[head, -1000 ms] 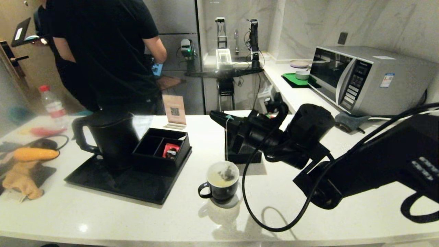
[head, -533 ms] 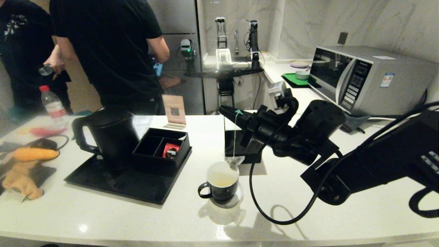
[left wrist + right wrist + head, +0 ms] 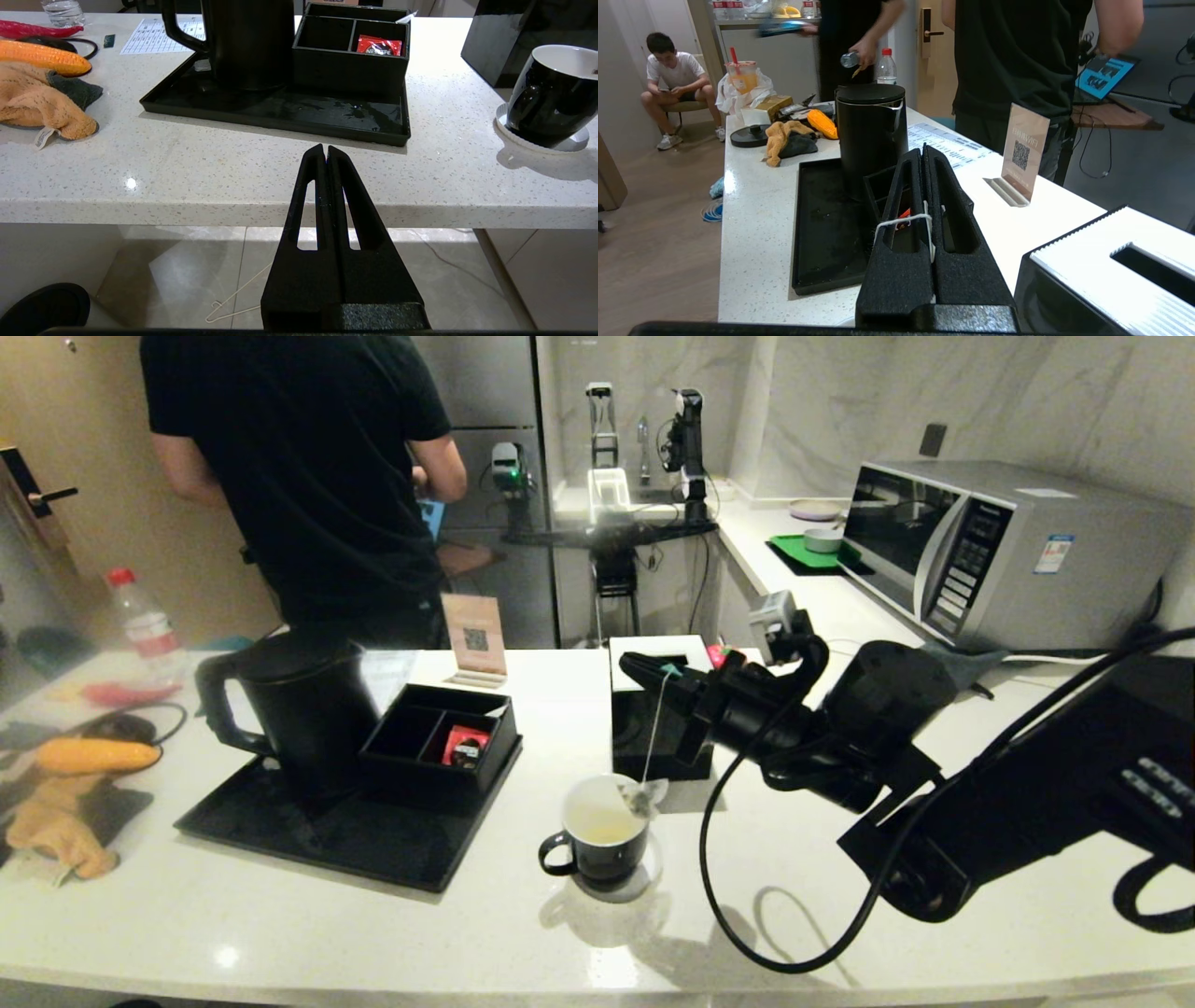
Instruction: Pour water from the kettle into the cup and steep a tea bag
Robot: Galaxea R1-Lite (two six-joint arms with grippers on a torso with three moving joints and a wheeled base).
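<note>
Left end effector (image 3: pixel 325 151) is clenched with nothing in it, parked low just off the table (image 3: pixel 280 933) edge. The cup (image 3: pixel 605 840) sits on a coaster with yellowish water (image 3: pixel 597 823) inside. The tea bag (image 3: pixel 644 793) dangles at the cup's rim, its string (image 3: pixel 903 219) pinched by the right end effector (image 3: pixel 644 665) above. Further back, the kettle (image 3: pixel 303 705) stands on the black tray (image 3: pixel 317 845).

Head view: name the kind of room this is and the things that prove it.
Probably a kitchenette or pantry used as a robot test space. A microwave stands on the side counter, a kettle sits on a black tray on the white countertop, and a sink area shows behind.
</note>
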